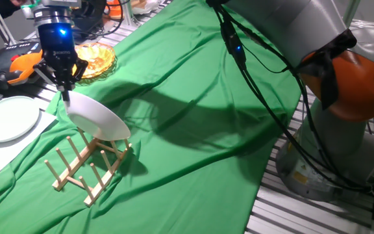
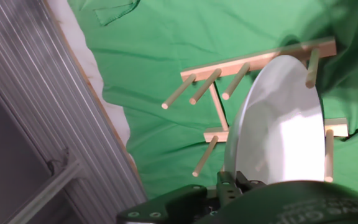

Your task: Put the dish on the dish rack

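The dish is a plain white round plate, tilted, with its lower edge among the pegs at the far end of the dish rack. The rack is a small light-wood ladder-like frame with upright pegs on the green cloth. My gripper is shut on the plate's upper rim. In the hand view the dish runs from my gripper down to the rack, between pegs near one end. The rack's rails behind the plate are hidden.
A paler flat plate lies on a white sheet at the left. An orange-yellow glass dish sits behind my gripper. The green cloth covers the table. The arm's orange base and cables stand at the right.
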Available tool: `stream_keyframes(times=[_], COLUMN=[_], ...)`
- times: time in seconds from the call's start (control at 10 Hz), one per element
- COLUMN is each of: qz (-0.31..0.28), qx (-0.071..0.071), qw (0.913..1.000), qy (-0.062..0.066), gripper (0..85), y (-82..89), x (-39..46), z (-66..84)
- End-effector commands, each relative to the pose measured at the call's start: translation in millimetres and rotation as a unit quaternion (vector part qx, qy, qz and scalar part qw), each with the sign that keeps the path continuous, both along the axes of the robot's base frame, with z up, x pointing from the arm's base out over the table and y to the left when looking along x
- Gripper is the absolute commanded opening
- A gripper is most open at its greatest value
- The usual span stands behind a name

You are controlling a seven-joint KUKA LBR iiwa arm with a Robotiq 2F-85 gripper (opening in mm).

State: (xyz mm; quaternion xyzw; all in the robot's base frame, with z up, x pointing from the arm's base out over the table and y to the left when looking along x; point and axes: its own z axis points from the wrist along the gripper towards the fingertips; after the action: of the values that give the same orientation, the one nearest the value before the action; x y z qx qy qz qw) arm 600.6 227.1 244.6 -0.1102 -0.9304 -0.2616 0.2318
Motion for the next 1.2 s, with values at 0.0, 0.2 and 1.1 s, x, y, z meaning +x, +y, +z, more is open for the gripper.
stream_keyframes(times=[0.0, 0.2, 1.1], qz=[-0.005, -0.018, -0.005], qx=[0.003, 0.014, 0.023], qw=[1.0, 0.9997, 0.9997], qy=[0.002, 0.008, -0.002], gripper=[0.0, 0.0, 0.0], y=[-2.0, -5.8, -9.6], x=[-0.1, -1.7, 1.5], z=[0.4, -1.8, -22.7])
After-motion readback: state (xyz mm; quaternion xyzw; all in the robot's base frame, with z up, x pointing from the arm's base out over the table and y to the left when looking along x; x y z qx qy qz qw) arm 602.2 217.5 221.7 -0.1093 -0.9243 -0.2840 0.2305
